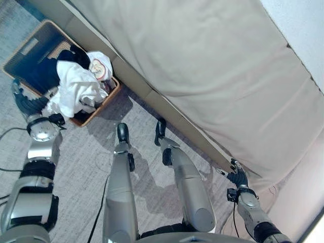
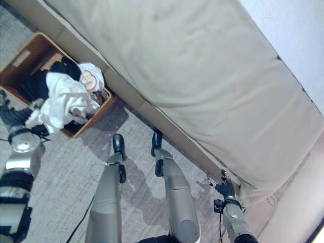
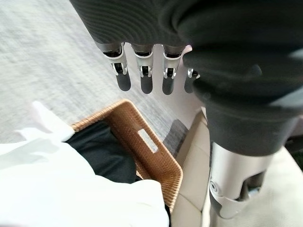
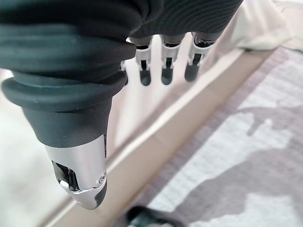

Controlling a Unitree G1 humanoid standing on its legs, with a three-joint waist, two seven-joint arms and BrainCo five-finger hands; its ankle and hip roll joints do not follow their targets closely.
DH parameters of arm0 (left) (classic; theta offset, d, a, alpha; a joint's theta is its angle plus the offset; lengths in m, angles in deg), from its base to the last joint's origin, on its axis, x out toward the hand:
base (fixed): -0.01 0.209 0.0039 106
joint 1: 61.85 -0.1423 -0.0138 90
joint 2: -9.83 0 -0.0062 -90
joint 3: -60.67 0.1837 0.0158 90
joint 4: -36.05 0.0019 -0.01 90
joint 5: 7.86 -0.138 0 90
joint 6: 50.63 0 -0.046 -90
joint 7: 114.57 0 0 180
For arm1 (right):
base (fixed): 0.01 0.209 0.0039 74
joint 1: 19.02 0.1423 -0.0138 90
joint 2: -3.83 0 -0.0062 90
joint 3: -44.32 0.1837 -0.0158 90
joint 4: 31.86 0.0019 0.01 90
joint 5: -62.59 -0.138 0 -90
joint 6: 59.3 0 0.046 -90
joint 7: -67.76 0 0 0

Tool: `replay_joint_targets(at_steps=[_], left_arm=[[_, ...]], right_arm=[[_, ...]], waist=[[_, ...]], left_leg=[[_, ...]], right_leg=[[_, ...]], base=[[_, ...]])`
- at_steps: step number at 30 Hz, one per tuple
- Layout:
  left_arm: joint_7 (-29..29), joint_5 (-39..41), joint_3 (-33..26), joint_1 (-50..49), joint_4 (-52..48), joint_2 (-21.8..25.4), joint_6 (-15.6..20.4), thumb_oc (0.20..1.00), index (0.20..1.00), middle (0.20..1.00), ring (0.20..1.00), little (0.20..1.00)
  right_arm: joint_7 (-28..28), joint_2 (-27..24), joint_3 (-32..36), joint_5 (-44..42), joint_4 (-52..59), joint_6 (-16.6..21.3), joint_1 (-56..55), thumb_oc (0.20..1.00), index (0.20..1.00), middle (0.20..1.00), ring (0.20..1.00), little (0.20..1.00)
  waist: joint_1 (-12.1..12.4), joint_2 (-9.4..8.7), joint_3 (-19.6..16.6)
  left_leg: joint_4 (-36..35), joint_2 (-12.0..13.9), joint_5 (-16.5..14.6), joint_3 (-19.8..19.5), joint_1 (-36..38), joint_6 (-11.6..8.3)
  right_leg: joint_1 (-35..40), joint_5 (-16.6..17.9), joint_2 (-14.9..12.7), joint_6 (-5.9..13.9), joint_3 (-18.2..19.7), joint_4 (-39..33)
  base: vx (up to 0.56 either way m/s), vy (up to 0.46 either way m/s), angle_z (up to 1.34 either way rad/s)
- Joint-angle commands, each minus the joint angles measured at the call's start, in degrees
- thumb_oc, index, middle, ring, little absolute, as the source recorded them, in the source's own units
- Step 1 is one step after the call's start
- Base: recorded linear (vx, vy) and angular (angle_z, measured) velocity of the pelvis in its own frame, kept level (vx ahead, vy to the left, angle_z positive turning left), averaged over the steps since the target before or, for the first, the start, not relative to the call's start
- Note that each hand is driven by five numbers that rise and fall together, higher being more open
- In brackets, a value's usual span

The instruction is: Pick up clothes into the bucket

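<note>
Clothes fill the woven basket (image 1: 96,115) that stands on the grey carpet (image 1: 81,157) against the base of the bed: a white garment (image 1: 76,91) is heaped on top and spills over the near rim, with dark clothing (image 1: 45,71) under and behind it. A small white piece with a reddish print (image 1: 99,67) sits at the top of the heap; what it is cannot be made out.

The left hand (image 1: 23,98) is beside the basket's near rim, just by the hanging edge of the white garment. In its wrist view its fingers (image 3: 145,75) point straight out and hold nothing, with the basket rim (image 3: 156,156), dark clothing and white cloth (image 3: 57,189) beyond them.

The right hand (image 1: 238,177) hangs low at the far side, close to the beige bed frame (image 1: 182,121). Its fingers (image 4: 165,68) are relaxed and empty, with the frame and carpet past them.

A beige cover (image 1: 202,66) drapes over the bed, and a white wall (image 1: 298,25) stands behind it.
</note>
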Motion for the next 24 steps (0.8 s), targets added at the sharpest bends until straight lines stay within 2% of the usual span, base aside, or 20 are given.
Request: replay_joint_targets(at_steps=[1, 2, 5, 10, 11, 12, 15, 19, 24], left_arm=[[6.6, 2.5, -2.4, -4.1, 0.6, -6.3, 3.4, 1.0, 1.0, 1.0, 1.0, 1.0], [6.6, 2.5, -2.4, -4.2, 0.6, -6.3, 3.4, 1.0, 1.0, 1.0, 1.0, 1.0], [13.5, 5.0, -1.7, -9.3, 1.2, -11.3, 3.2, 1.0, 1.0, 1.0, 1.0, 1.0], [21.7, 4.7, 0.1, -17.1, 3.9, -17.5, 1.9, 1.0, 1.0, 1.0, 1.0, 1.0], [21.7, 4.7, 0.1, -17.1, 3.9, -17.5, 1.9, 1.0, 1.0, 1.0, 1.0, 1.0], [23.3, 2.6, 0.5, -18.8, 7.1, -19.0, 1.2, 1.0, 1.0, 1.0, 1.0, 1.0], [24.6, 0.9, 0.7, -20.5, 12.4, -22.5, -0.1, 1.0, 1.0, 1.0, 1.0, 1.0], [26.0, -1.2, 1.7, -22.8, 16.2, -26.3, -1.2, 1.0, 1.0, 1.0, 1.0, 1.0], [27.6, -3.2, 2.6, -25.4, 19.1, -29.1, -2.5, 1.0, 1.0, 1.0, 1.0, 1.0]], right_arm=[[-1.5, -3.2, 4.1, -0.3, -2.3, -0.5, 0.5, 1.0, 1.0, 1.0, 1.0, 1.0], [-1.5, -3.3, 4.1, -0.3, -2.3, -0.5, 0.5, 1.0, 1.0, 1.0, 1.0, 1.0], [-0.3, -3.5, 5.8, 0.4, -3.7, -1.2, 1.4, 1.0, 1.0, 1.0, 1.0, 1.0], [1.7, -3.7, 6.9, 4.2, -6.7, -2.7, 0.2, 1.0, 1.0, 1.0, 1.0, 1.0], [1.7, -3.7, 6.9, 4.2, -6.7, -2.7, 0.2, 1.0, 1.0, 1.0, 1.0, 1.0], [2.5, -3.5, 7.2, 5.4, -7.7, -3.3, -0.5, 1.0, 1.0, 1.0, 1.0, 1.0], [3.1, -2.5, 7.3, 6.6, -9.2, -3.6, -1.5, 1.0, 1.0, 1.0, 1.0, 1.0], [4.5, -0.8, 7.3, 5.4, -10.7, -3.7, -2.5, 1.0, 1.0, 1.0, 1.0, 1.0], [6.6, 0.5, 6.7, 5.3, -14.3, -4.8, -3.5, 1.0, 1.0, 1.0, 1.0, 1.0]], waist=[[1.7, 5.07, 0.8], [1.7, 5.08, 0.8], [1.9, 7.0, 0.7], [1.9, 9.54, -5.8], [1.9, 9.54, -5.8], [1.7, 10.32, -8.2], [1.4, 11.17, -11.6], [1.4, 11.64, -15.2], [1.6, 11.68, -17.9]], left_leg=[[-4.8, 0.1, 1.2, -1.3, 8.5, -1.18], [-5.0, 0.1, 1.2, -1.3, 8.7, -1.18], [-9.4, 0.3, 2.5, -1.3, 17.2, -1.85], [-16.1, 1.2, 4.5, -0.9, 26.2, -2.6], [-16.1, 1.2, 4.5, -0.9, 26.2, -2.6], [-17.7, 1.4, 4.9, -0.6, 28.9, -2.8], [-19.3, 1.9, 5.2, 0.3, 32.4, -3.32], [-19.6, 2.4, 4.8, 1.7, 36.0, -3.72], [-20.0, 2.5, 4.1, 2.3, 39.3, -3.63]], right_leg=[[8.1, 1.4, -3.9, 4.42, 0.8, -3.3], [8.2, 1.4, -3.9, 4.42, 0.8, -3.5], [15.8, 0.8, -3.3, 4.23, 0.4, -5.3], [24.6, 0.5, -1.8, 4.22, 0.1, -10.1], [24.6, 0.5, -1.8, 4.22, 0.1, -10.1], [27.6, 0.2, -1.3, 4.06, -0.2, -11.7], [31.6, 0.1, -0.3, 3.97, -0.5, -14.7], [36.5, 0.3, 0.5, 3.8, -0.5, -18.3], [40.1, -0.4, 0.9, 3.64, -0.2, -19.1]], base=[[-0.06, -0.044, 0.07], [-0.04, -0.063, 0.1], [0.06, -0.055, 0.06], [0.13, -0.062, 0.07], [0.13, -0.068, -0.06], [0.11, -0.071, -0.05], [0.11, -0.073, -0.02], [0.07, -0.049, -0.05], [0.06, -0.046, -0.02]])
